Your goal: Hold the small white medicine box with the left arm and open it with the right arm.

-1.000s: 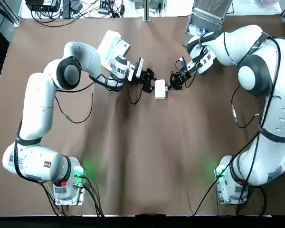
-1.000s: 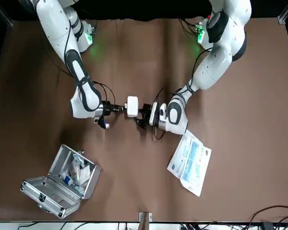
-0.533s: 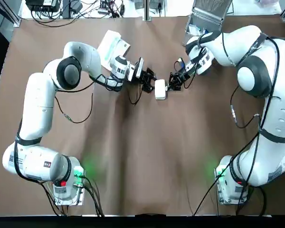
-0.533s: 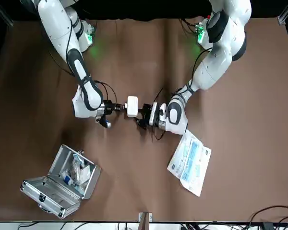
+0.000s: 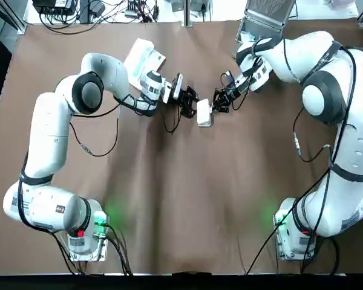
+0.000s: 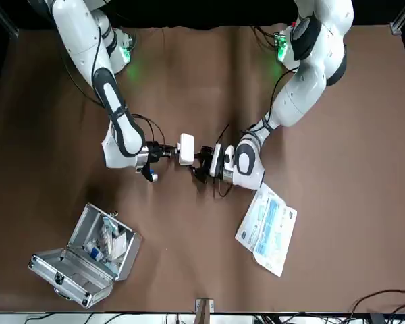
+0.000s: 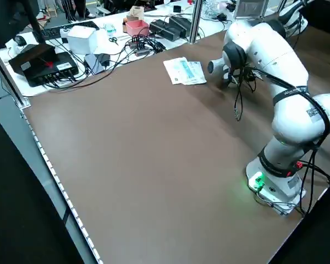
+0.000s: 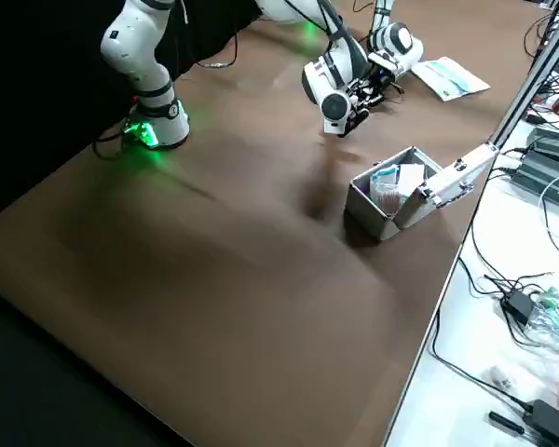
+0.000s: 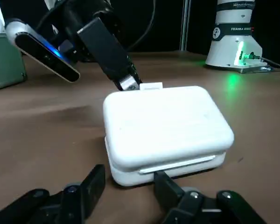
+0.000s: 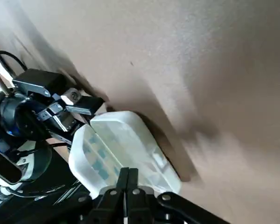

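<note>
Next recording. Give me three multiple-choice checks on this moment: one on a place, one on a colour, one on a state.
1. Where is the small white medicine box?
A. On the table, between the left tool and the right tool
B. Off the table, on the floor
C. Stacked on a second box

2. What colour do the lights at the arm bases glow?
A. Red
B. Green
C. Blue

3. How is the box's lid?
A. Partly open
B. Flipped fully open
C. Lying apart from the box

Answers:
1 A: the top view shows the box resting on the table with one tool at each side.
2 B: both bases show a green glow.
3 A: the right wrist view shows the lid raised off its base, with the inside of the box showing.
</note>
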